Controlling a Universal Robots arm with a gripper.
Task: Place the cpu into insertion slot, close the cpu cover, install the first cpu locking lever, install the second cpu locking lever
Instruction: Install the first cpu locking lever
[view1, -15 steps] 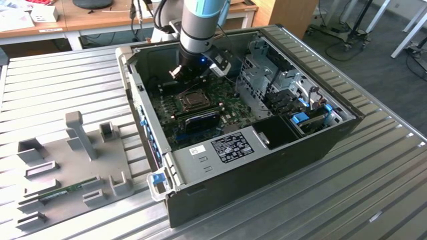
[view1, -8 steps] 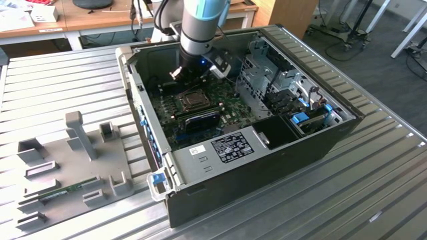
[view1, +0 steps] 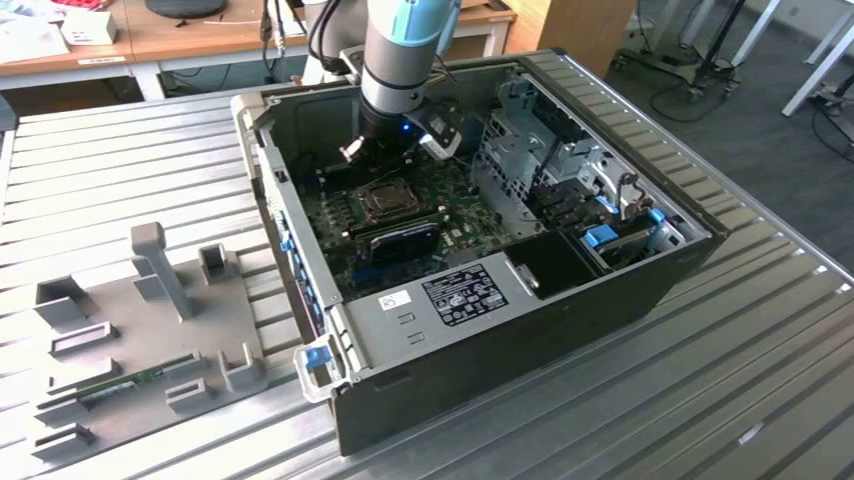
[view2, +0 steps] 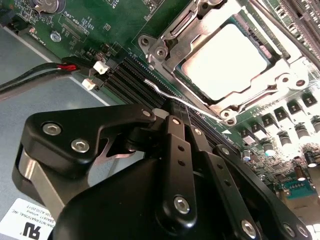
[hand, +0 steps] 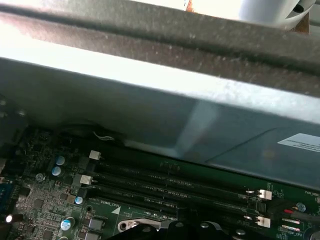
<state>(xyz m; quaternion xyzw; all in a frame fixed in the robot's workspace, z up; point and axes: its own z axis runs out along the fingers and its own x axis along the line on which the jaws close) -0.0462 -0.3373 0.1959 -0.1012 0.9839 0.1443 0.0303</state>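
Observation:
In the second wrist view the cpu (view2: 223, 56) lies in the insertion slot (view2: 161, 50), its pale face showing through the window of the cpu cover (view2: 260, 95), which lies flat over it. A thin silver locking lever (view2: 162, 91) runs along the socket's edge beside the memory slots. My gripper (view2: 183, 108) has its black fingers (view2: 175, 131) pressed together, and the tips meet that lever's wire. In the exterior view the gripper (view1: 383, 166) hangs inside the computer case just behind the socket (view1: 388, 201).
The open case's walls (view1: 280, 215) ring the green board. A grey drive cage (view1: 534, 150) stands at the exterior view's right of the socket. Long black memory slots (hand: 175, 182) and a black and red cable (view2: 47, 75) lie close by. A grey fixture plate (view1: 147, 330) rests outside the case.

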